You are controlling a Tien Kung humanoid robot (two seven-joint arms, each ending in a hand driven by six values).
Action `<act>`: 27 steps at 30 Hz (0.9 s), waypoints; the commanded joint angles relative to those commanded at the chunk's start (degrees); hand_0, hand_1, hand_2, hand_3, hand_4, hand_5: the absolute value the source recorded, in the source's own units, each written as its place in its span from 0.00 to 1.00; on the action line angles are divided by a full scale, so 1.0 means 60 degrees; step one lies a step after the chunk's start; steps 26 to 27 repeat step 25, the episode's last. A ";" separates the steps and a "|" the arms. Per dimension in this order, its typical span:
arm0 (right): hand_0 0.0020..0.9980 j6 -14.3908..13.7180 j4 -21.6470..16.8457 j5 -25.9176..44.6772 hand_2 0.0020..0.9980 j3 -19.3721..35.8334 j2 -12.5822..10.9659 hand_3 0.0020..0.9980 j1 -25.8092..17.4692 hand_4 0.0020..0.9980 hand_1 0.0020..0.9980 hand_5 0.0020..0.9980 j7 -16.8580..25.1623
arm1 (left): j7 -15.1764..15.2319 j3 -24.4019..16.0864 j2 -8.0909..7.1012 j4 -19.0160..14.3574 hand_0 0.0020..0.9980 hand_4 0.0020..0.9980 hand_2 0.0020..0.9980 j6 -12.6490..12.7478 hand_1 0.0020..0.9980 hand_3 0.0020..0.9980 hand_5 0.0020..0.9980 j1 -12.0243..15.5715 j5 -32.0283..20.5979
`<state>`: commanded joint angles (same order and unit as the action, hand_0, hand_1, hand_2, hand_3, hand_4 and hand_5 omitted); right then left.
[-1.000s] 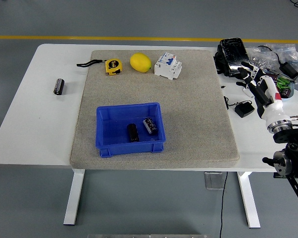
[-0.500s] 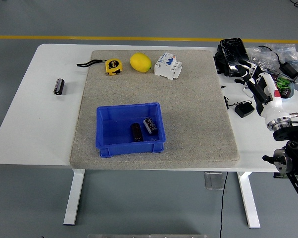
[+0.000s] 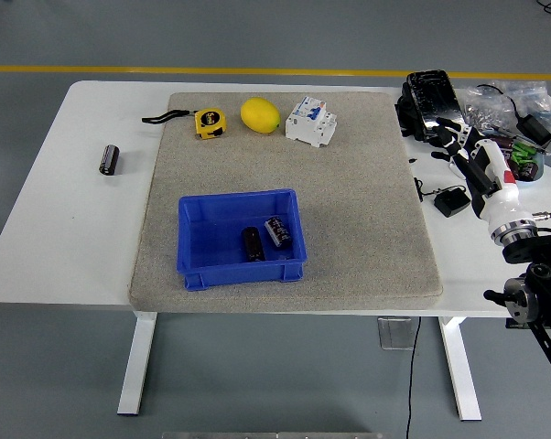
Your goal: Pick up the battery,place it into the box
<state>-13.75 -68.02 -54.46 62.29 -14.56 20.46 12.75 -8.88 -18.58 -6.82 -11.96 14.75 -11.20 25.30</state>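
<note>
We see two batteries in the blue box (image 3: 240,240) at lower centre: a dark one (image 3: 252,243) and a printed one (image 3: 277,230) just right of it. A third battery (image 3: 109,159) lies on the bare worktop (image 3: 65,229) at far left. Our right hand (image 3: 465,146) sits at the right edge, fingers loosely spread, holding nothing. Tape measure (image 3: 209,123), lemon (image 3: 260,115) and breaker (image 3: 310,121) line the mat's (image 3: 367,219) top.
</note>
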 joint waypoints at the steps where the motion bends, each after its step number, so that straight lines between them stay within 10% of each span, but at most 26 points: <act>1: 0.73 -0.0001 0.0009 0.0006 0.75 -0.0005 0.0002 0.72 0.0002 1.00 0.72 0.71 0.0001 | -0.0015 -0.0031 0.0002 0.0001 0.71 0.63 0.76 -0.0001 0.70 0.62 0.49 0.0003 0.0050; 27: 0.72 -0.0301 0.0111 0.0108 0.73 -0.0154 0.0018 0.68 0.0084 1.00 0.69 0.70 -0.0040 | 0.0109 0.0242 -0.0011 0.0003 0.71 0.63 0.76 0.0026 0.70 0.62 0.49 -0.0082 -0.0412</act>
